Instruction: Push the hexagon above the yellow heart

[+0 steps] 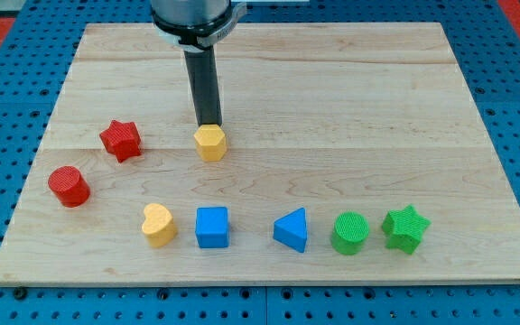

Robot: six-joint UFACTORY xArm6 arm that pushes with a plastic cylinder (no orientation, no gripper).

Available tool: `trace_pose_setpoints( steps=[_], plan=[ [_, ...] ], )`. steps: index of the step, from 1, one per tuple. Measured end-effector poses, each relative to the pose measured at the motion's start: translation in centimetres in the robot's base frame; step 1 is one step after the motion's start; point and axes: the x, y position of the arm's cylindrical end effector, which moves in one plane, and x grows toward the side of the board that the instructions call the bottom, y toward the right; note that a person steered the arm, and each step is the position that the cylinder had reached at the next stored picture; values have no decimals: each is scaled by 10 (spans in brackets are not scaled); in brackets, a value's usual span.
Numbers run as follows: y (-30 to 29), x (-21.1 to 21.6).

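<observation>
Just behind the yellow hexagon (pixel 210 143), touching it, my tip (pixel 208 124).

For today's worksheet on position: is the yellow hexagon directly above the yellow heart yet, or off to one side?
Off to one side. The yellow hexagon sits up and toward the view's right of the yellow heart; my tip is at its top edge.

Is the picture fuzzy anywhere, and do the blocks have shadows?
In the camera view everything looks sharp, even the ridges on the red star and green star. The light is soft and even, with no glare on the wooden board. Shadows are faint, just thin dark edges under blocks like the blue cube. My tip sits right behind the yellow hexagon.
</observation>
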Motion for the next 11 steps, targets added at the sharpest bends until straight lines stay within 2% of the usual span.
trace_pose_setpoints(
  steps=[2, 3, 4, 5, 6, 8, 9, 11],
  plan=[
    [-23, 22],
    [-7, -2],
    [6, 12],
    [-11, 45],
    [-22, 53],
    [31, 53],
    [46, 75],
    [11, 76]
  ],
)
